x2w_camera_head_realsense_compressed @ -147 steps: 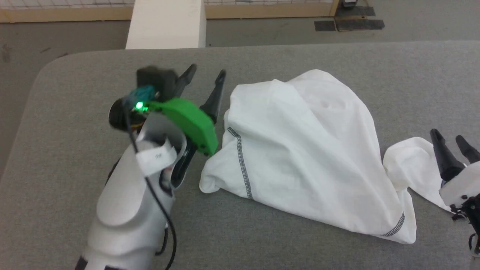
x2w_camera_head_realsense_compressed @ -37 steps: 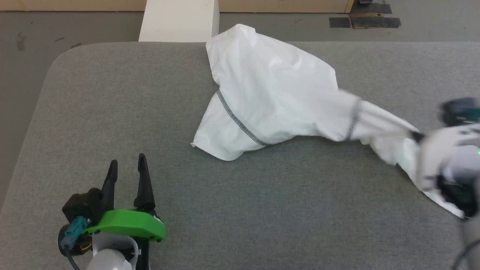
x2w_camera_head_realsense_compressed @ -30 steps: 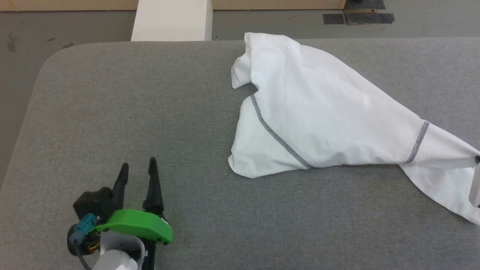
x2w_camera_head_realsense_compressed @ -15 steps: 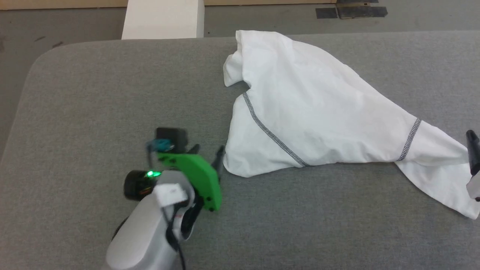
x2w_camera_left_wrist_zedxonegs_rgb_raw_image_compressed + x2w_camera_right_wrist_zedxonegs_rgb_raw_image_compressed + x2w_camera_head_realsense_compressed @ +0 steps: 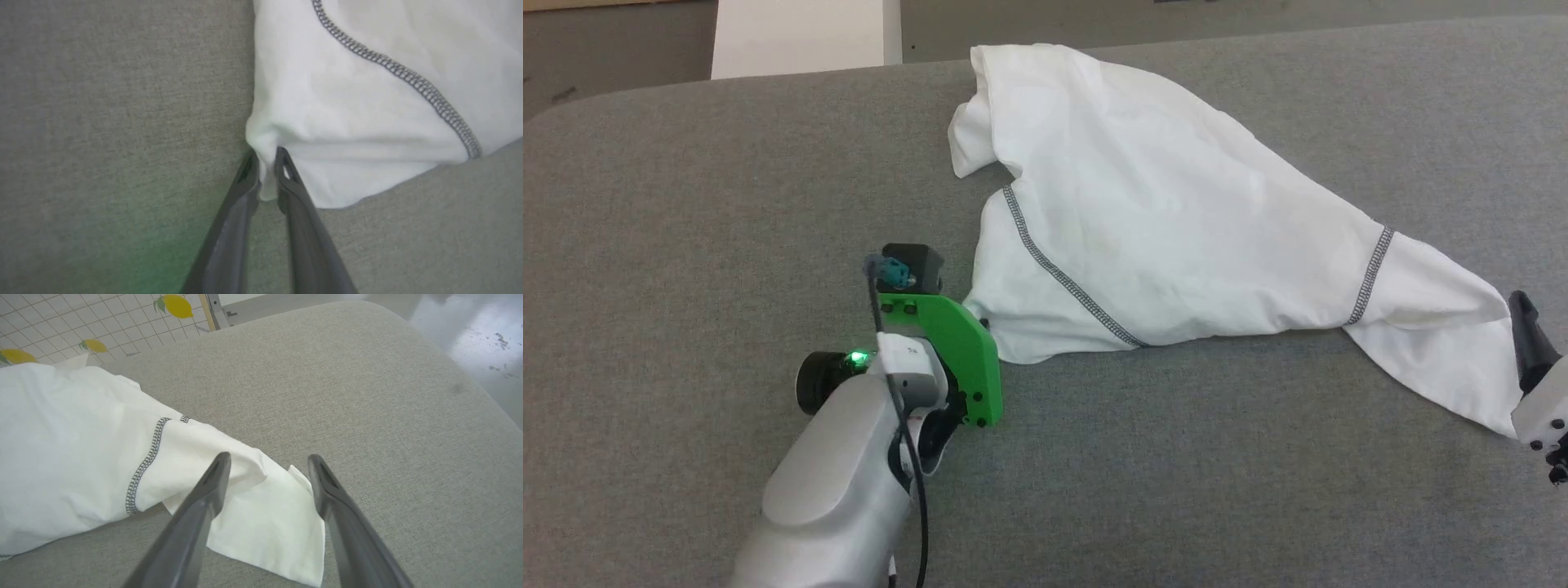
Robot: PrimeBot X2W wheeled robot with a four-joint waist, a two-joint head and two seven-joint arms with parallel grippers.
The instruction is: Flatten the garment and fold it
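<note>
Head view, L to R: white box [image 5: 800, 37] is seen top L, beyond the far edge of the grey padded table [image 5: 686, 204]. L arm is reached in from bottom L, w/ green bracket [image 5: 956, 351] on the wrist. L gripper [image 5: 982, 323] is set at the garment's near-L corner, tips mostly hidden by the bracket. Garment [image 5: 1176, 220] is laid crumpled from table centre to R, not flat. One end is bunched at the far edge, just R of the box, and a sleeve [image 5: 1437, 343] is trailed toward the R side. Two dark zigzag seams are seen: a long diagonal seam [image 5: 1062, 273] on the L part and a short seam [image 5: 1370, 273] at the sleeve root. R gripper [image 5: 1525, 327] is seen far R, just beside the sleeve end, w/ one dark finger shown.

L wrist view: L gripper [image 5: 265, 157] is clamped on a small fold at the garment [image 5: 367, 122] corner. White fabric is pinched between the tips, jaws nearly together.

R wrist view: garment [image 5: 73, 457] is laid at L, sleeve end beneath the fingers. R gripper [image 5: 267, 461] is released, jaws wide apart, nothing held. Contact w/ fabric can't be told. Gridded wall w/ lemon print [image 5: 81, 318] is seen in bkgd.
</note>
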